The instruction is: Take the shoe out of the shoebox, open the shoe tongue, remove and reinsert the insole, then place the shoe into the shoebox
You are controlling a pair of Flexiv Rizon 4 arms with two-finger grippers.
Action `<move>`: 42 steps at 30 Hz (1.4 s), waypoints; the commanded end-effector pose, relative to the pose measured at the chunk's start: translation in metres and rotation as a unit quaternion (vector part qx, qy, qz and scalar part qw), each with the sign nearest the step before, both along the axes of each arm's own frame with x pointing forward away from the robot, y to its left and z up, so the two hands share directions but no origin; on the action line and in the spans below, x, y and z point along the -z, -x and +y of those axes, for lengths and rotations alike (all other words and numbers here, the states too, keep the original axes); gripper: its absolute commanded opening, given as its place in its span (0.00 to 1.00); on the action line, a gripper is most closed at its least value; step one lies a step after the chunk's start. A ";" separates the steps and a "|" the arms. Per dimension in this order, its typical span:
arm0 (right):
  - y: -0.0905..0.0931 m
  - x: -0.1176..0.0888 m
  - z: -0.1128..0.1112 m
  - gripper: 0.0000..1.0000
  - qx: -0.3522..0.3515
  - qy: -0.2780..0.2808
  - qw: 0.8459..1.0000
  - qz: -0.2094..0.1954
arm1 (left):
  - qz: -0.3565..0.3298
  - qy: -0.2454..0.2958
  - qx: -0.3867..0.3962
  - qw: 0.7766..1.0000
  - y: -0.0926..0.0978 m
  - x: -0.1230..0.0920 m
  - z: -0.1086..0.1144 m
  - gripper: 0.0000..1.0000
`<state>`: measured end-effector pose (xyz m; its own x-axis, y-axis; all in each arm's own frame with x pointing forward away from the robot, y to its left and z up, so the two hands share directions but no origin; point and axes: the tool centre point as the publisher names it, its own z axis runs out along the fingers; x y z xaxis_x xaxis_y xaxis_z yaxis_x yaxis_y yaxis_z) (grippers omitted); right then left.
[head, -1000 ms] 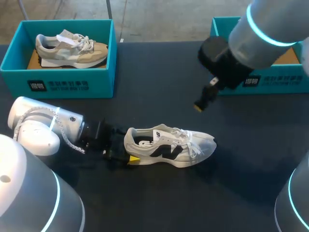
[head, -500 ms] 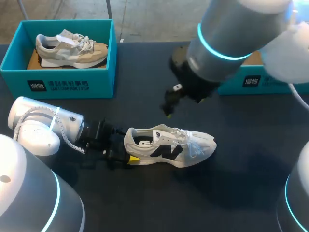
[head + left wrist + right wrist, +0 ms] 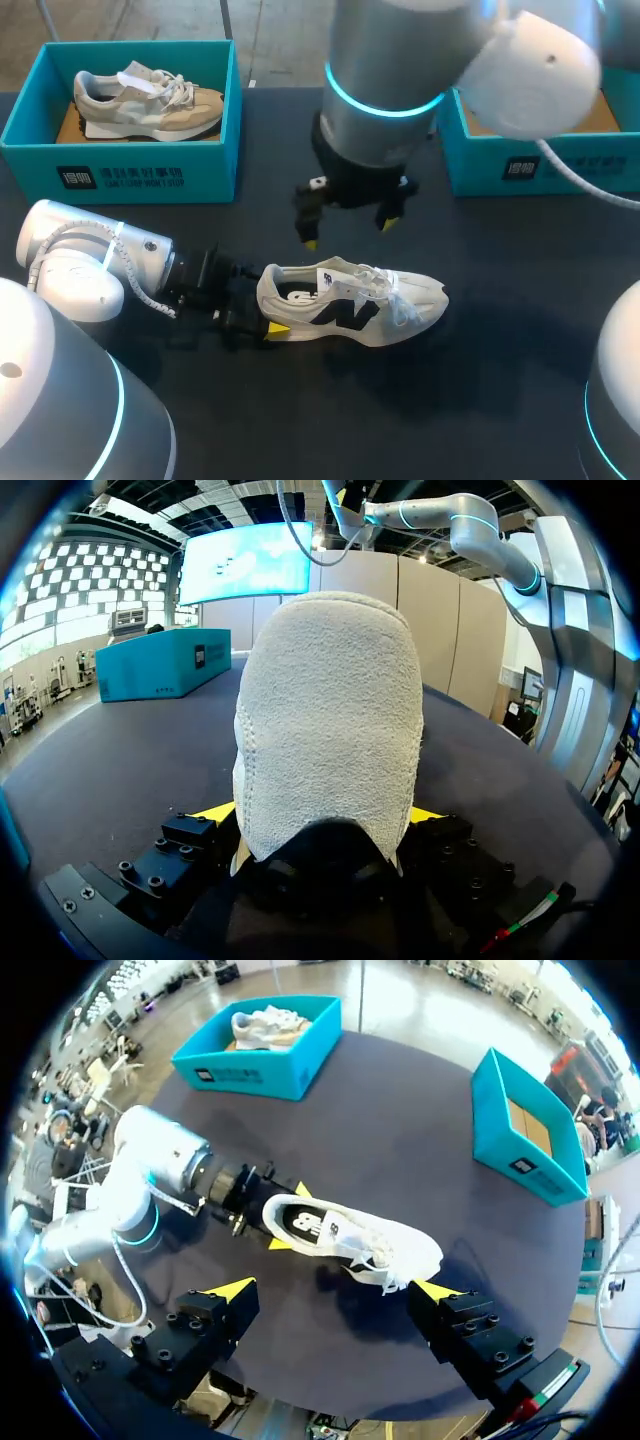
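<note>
A white sneaker with a black side logo lies on its sole on the dark table, toe to the right. My left gripper is at its heel. In the left wrist view the towelling heel fills the gap between the two yellow tips and touches both. My right gripper hangs open a little above and behind the shoe's middle, nothing between its fingers. In the right wrist view the sneaker lies ahead of the right gripper, with the left arm at its heel.
A teal shoebox at the back left holds a beige sneaker. A second teal shoebox stands at the back right, partly hidden by my right arm. Both teal boxes show in the right wrist view: the back-left shoebox and the back-right shoebox.
My right arm has swung left from beside the back right box to above the sneaker, its wrist turned downward. The left arm and the shoe have not moved.
</note>
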<state>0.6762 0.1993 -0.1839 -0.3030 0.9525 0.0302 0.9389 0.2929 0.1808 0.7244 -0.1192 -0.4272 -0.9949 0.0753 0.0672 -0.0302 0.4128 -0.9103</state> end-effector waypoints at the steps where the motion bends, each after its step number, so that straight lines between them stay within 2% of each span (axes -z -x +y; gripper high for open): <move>1: -0.005 0.009 0.020 1.00 0.012 0.075 0.996 0.053 | 0.001 -0.002 0.001 1.000 0.001 0.004 0.000 0.00; 12: -0.004 0.021 0.029 1.00 0.023 0.112 0.992 0.059 | 0.001 -0.002 0.001 1.000 0.001 0.004 0.000 0.00; 20: -0.005 0.043 0.034 1.00 0.030 0.127 0.989 0.064 | 0.001 -0.002 0.001 1.000 0.001 0.004 0.000 0.00; 32: -0.011 0.082 0.045 1.00 0.016 0.119 0.991 0.064 | 0.001 -0.002 0.001 1.000 0.001 0.004 0.000 0.00; 42: -0.011 0.082 0.045 1.00 0.016 0.119 0.991 0.064 | 0.001 -0.002 0.001 1.000 0.001 0.004 0.000 0.00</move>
